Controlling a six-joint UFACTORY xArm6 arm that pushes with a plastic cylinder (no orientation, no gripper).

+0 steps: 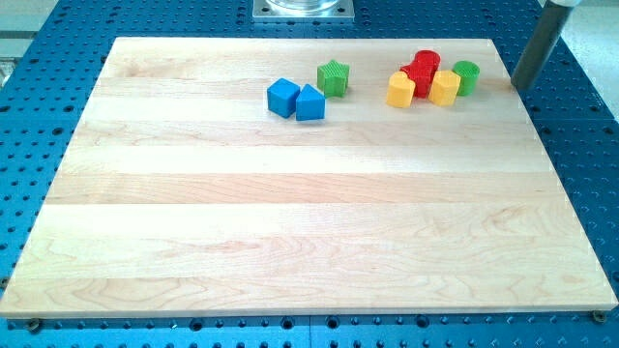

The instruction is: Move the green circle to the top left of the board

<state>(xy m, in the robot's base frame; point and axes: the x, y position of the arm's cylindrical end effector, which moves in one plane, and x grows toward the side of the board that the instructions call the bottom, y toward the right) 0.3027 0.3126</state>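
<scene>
— So, what is seen at the left of the worktop (290, 222)?

— Two blue blocks are found first, toward the far edge: a blue cube (282, 97) and, touching it on its right, a second blue block (310, 102) of less certain shape. Just beyond these, slightly farther back, a green star (334, 78) is set.

— And further right?

— A tight cluster is met. A yellow block (400, 90) is placed at its left, two red blocks behind it, one red block (427, 62) farther and one red piece (417, 77) nearer, then a second yellow block (444, 87).

— Where is the green circle (466, 76) located?

— At the right end of that cluster, against the second yellow block, near the far right corner.

— And the rod?

— My tip (522, 88) is seen just right of the green circle, apart from it, at the right edge. No jaws are carried, so nothing is held.
</scene>
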